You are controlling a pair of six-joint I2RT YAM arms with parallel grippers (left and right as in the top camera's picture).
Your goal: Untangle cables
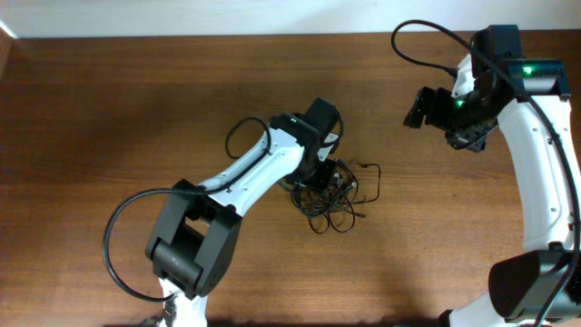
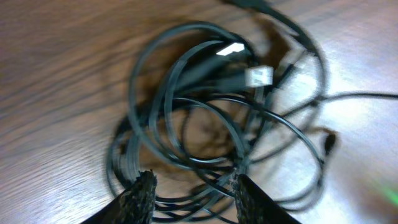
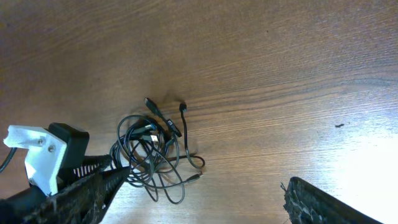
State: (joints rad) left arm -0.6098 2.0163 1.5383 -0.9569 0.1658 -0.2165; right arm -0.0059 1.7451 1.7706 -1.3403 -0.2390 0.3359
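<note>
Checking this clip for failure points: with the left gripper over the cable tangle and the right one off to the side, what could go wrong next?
1. Strands cross between the parted fingers of the left gripper; lifting away could snag them and drag the whole cable tangle.
2. The right gripper is open and apart from the tangle, so nothing anchors it; a one-sided pull may tighten the knot.
3. The pale plug lies inside the loops and could catch.

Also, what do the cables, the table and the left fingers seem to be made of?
The cables: black plastic or rubber jacket, slightly glossy; highlights run along the loops. The table: brown wood or wood-look laminate, satin; grain lines show, but which of the two I cannot tell. The left fingers: dark, matte covering with a rough mesh-like texture, perhaps fabric or foam.
</note>
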